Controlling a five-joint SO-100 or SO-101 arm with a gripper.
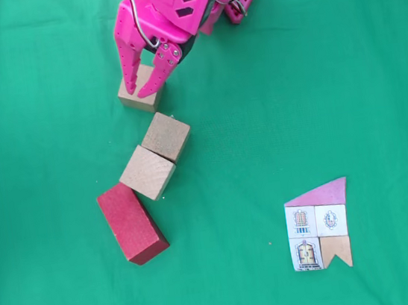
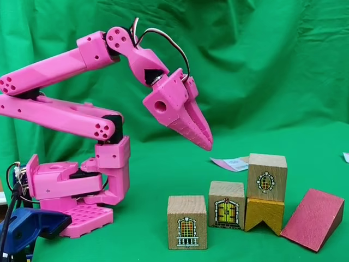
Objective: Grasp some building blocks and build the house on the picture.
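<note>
In both fixed views my pink gripper [image 1: 140, 93] [image 2: 207, 144] hangs in the air above the tan cube nearest the arm [image 1: 142, 100] [image 2: 187, 222], which carries a window print. Its fingers are a little apart and hold nothing. A second cube with a door print [image 1: 166, 136] [image 2: 227, 204] comes after it. A third cube [image 1: 147, 172] [image 2: 266, 177] rests on a yellow notched block [image 2: 264, 214]. The dark-red block [image 1: 132, 222] [image 2: 313, 218] lies at the end of the row. The picture of the house [image 1: 319, 226] [image 2: 232, 162] lies flat on the cloth, apart from the blocks.
Green cloth [image 1: 328, 68] covers the table and the backdrop. The arm's base [image 2: 76, 191] stands at the left of a fixed view, with a blue clamp [image 2: 27, 226] in front of it.
</note>
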